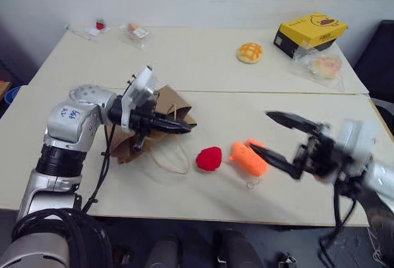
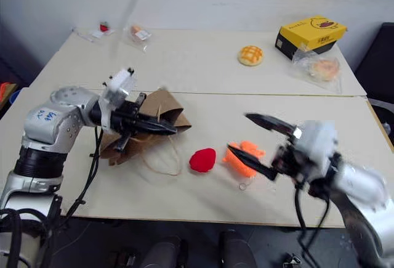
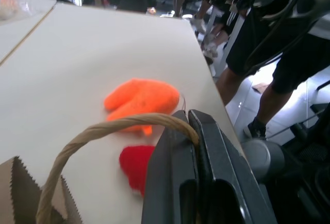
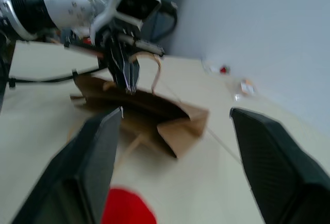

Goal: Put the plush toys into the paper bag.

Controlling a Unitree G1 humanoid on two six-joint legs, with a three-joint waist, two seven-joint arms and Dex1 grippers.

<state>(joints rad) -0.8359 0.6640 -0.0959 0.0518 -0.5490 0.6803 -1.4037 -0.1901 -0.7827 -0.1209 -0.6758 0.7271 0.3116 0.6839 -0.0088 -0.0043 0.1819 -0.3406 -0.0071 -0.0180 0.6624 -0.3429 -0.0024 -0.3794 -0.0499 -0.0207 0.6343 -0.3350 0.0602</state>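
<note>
Paper bag (image 1: 154, 126) handle (image 3: 98, 141) is pinched by left hand (image 1: 178, 126); mouth should be lifted wide before toys are fetched by right hand (image 1: 274, 135), jaws spread, empty.

- Bare tabletop (image 1: 203, 64) lies open between the paper bag (image 1: 161, 119) and the far bun (image 1: 250, 52).
- The red toy (image 1: 209, 158) and orange toy (image 1: 249, 158) sit just beside each other (bag's loose handle loop (image 1: 174, 160) lies left of them).
</note>
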